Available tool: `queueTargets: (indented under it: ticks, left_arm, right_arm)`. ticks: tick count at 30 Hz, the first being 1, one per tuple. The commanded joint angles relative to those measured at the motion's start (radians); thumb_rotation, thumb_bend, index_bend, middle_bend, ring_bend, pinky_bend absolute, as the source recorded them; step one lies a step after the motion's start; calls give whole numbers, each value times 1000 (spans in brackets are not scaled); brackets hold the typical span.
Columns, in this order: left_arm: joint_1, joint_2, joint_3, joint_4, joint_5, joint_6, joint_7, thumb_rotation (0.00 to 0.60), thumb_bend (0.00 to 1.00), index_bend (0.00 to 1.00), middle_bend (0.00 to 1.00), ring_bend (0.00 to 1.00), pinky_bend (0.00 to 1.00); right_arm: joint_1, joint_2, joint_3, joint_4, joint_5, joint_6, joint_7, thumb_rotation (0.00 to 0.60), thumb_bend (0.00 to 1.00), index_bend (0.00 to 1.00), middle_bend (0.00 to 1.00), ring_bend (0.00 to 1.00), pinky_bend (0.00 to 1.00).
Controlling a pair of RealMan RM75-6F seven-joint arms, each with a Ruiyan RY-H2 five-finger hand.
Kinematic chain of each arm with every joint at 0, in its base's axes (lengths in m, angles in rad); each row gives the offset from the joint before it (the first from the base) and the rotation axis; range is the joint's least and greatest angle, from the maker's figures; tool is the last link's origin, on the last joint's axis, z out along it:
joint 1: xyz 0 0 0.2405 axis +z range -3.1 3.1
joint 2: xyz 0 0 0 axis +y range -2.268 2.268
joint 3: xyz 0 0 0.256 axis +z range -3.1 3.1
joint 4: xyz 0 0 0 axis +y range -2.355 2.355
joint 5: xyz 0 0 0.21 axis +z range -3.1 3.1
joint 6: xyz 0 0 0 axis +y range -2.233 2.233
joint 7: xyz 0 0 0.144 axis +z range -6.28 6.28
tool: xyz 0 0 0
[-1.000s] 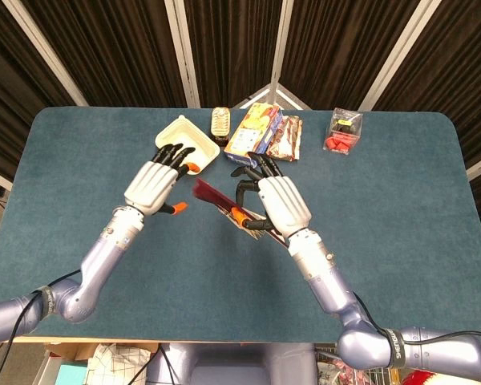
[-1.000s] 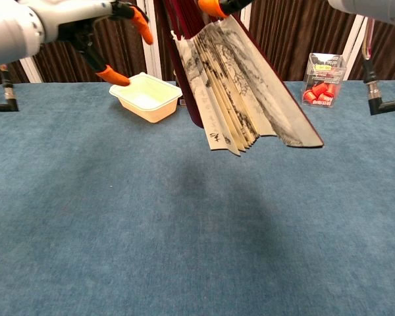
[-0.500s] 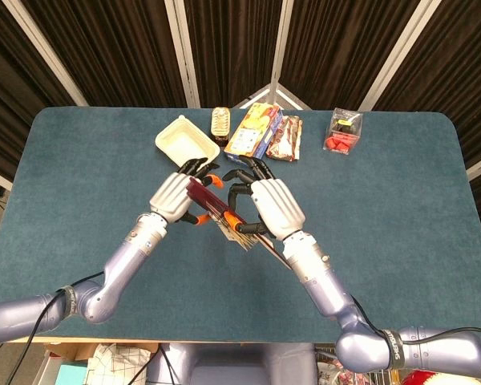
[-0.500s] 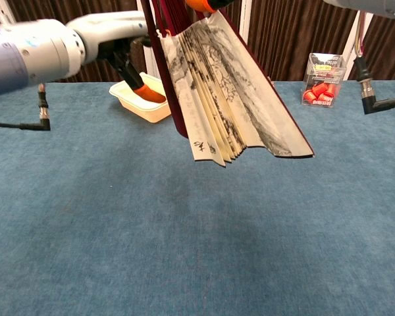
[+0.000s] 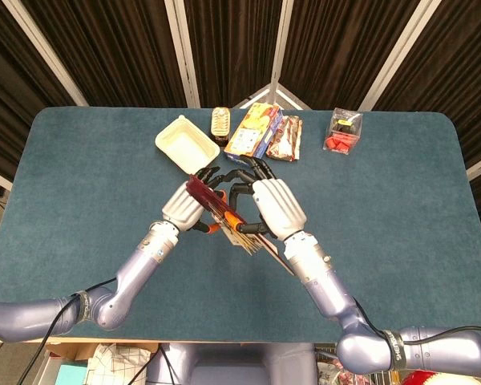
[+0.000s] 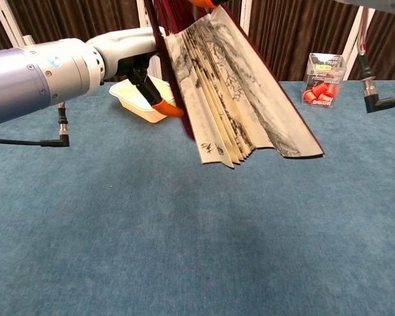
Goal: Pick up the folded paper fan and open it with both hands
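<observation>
Fan partly open, held up in the air above the table, between the two hands; pleats with ink drawing hang down in chest view, dark red guard stick on the left edge. Right hand grips the fan from its right side, fingers curled round the ribs, an orange fingertip showing on the sticks. Left hand is against the fan's left side, dark fingers reaching under the red guard, orange-tipped thumb just under the pleats; can't tell if it really grips the guard or just touches it. In head view the fan runs diagonally between both hands' fingers. Beyond the fingertips: white tray, a small jar, a snack box, a packet. Clear box with red pieces well off to the right hand's far side.
</observation>
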Motion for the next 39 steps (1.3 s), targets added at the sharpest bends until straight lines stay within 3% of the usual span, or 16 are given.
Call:
queueTargets:
  ticks: [1,19,39]
  left_arm:
    - [6,-4,9,5,8,21,2,600,448,724,199,0,71]
    - [72,130,30,-47,40,76,-31,600,449,735,200,0,71]
    - [150,314,43,-194,83,142,-38,600,450,739,200,0,71]
  right_arm:
    - [-3,12,-5,-2,-3,3,8,600,455,792,308,0,0]
    - [-60,110,-71,13,-60,43,17,600,458,809,317,0,0]
    - [-205,209,-195,75,-222,125,71,600,460,822,327,0,0]
